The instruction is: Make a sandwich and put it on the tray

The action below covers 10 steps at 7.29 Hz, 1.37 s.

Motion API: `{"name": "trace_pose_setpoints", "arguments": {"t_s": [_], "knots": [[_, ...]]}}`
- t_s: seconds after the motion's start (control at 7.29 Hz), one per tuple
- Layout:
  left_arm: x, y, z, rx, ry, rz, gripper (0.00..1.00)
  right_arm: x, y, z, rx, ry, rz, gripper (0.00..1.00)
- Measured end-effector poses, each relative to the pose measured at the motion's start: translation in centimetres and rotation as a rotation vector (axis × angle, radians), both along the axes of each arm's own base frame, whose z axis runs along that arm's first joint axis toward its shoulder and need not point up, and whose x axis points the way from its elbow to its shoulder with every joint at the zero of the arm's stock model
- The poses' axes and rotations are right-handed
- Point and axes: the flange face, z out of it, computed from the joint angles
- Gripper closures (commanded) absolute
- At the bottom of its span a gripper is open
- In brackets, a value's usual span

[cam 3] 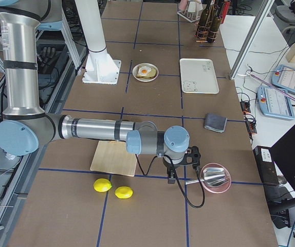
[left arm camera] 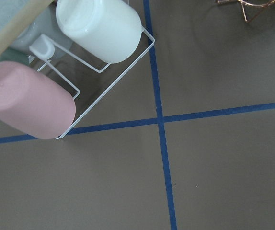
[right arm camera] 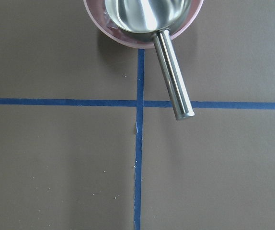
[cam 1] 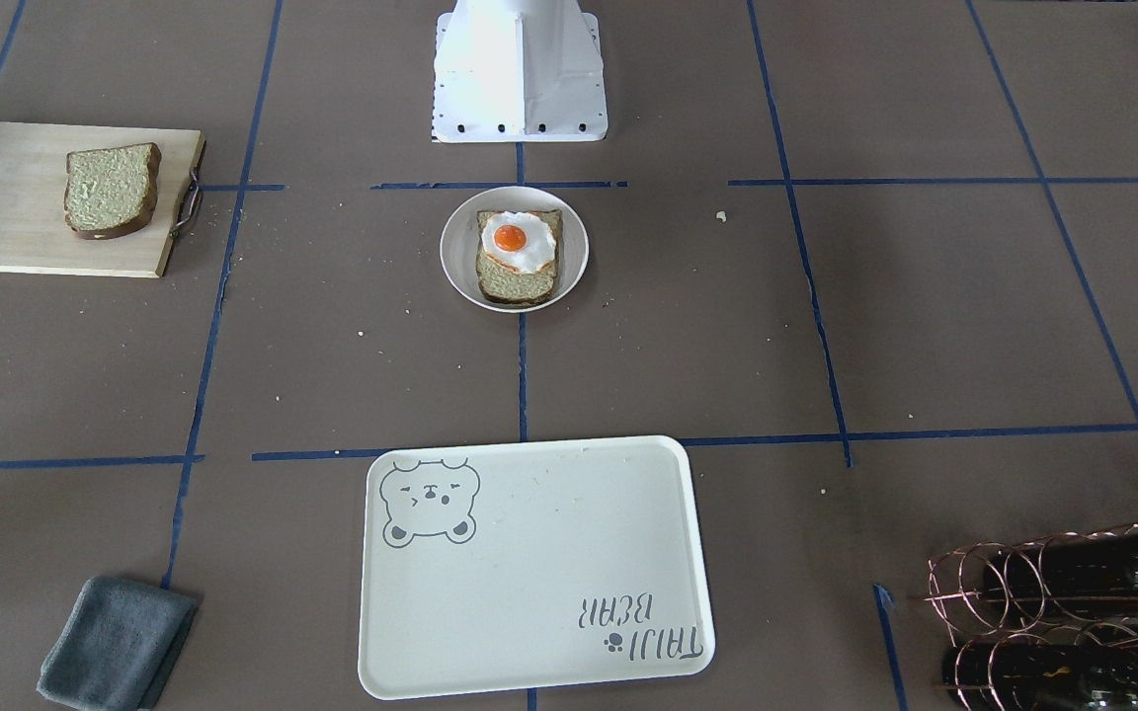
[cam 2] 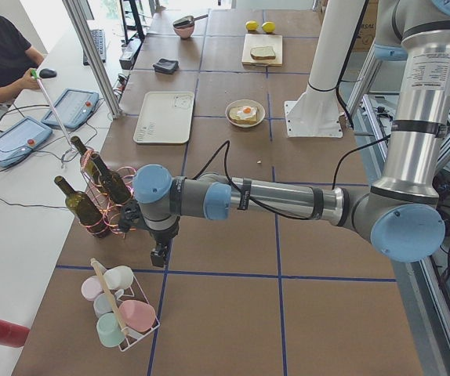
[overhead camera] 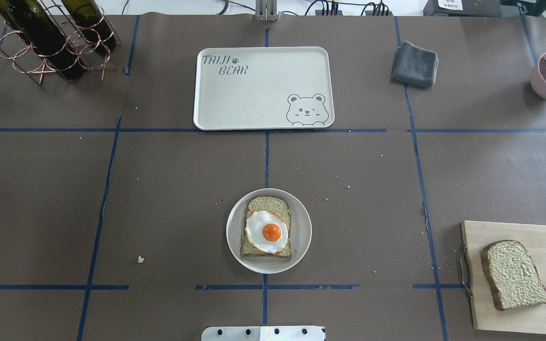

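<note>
One bread slice (overhead camera: 268, 204) lies on a small round white plate (overhead camera: 302, 232) at table centre, with the fried egg (overhead camera: 267, 232) on top. The second slice (overhead camera: 514, 273) lies on the wooden cutting board (overhead camera: 538, 237) by the robot's right. The cream bear tray (overhead camera: 254, 94) lies beyond the plate and holds nothing. My left gripper (cam 2: 160, 254) hangs far off at the table's left end near a cup rack. My right gripper (cam 3: 171, 177) hangs at the right end beside a pink bowl. They show only in the side views, but both are open.
A copper rack with wine bottles (overhead camera: 50, 38) stands far left. A grey cloth (overhead camera: 414, 64) lies right of the tray. A pink bowl with a metal scoop (right arm camera: 147, 14) sits under the right wrist. A wire rack of cups (left arm camera: 56, 72) sits under the left wrist. Two lemons (cam 3: 114, 189) lie nearby.
</note>
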Motion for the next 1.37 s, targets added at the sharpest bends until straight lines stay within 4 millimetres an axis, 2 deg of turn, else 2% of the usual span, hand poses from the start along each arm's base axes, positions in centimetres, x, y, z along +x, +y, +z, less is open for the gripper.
{"name": "trace_pose_setpoints", "arguments": {"t_s": [0.14, 0.27, 0.55, 0.69, 0.82, 0.96, 1.1, 1.37], "knots": [[1.7, -1.2, -1.6, 0.060, 0.003, 0.031, 0.00, -0.5, -0.3, -0.9, 0.019, 0.002, -0.011, 0.00], [4.4, -2.0, -2.9, 0.133, 0.007, 0.078, 0.00, -1.1, -1.0, -2.6, 0.054, 0.002, -0.023, 0.00], [8.1, -2.9, -5.8, 0.279, 0.028, 0.126, 0.00, -2.5, -2.9, -6.5, 0.119, -0.024, -0.046, 0.00], [10.1, -3.6, -8.0, 0.334, 0.046, 0.142, 0.00, -3.8, -3.1, -7.7, 0.113, -0.074, -0.052, 0.00], [13.0, -4.3, -9.8, 0.356, 0.065, 0.165, 0.00, -5.4, -3.2, -9.1, 0.080, -0.124, -0.040, 0.00], [17.2, -4.4, -11.0, 0.331, 0.086, 0.176, 0.00, -7.2, -2.8, -10.9, 0.045, -0.155, -0.027, 0.00], [20.7, -4.1, -12.1, 0.298, 0.086, 0.149, 0.00, -8.3, -1.5, -11.9, 0.023, -0.166, -0.022, 0.00], [23.3, -3.0, -15.7, 0.262, 0.103, 0.033, 0.00, -9.9, 2.2, -12.5, 0.008, -0.161, -0.047, 0.00]]}}
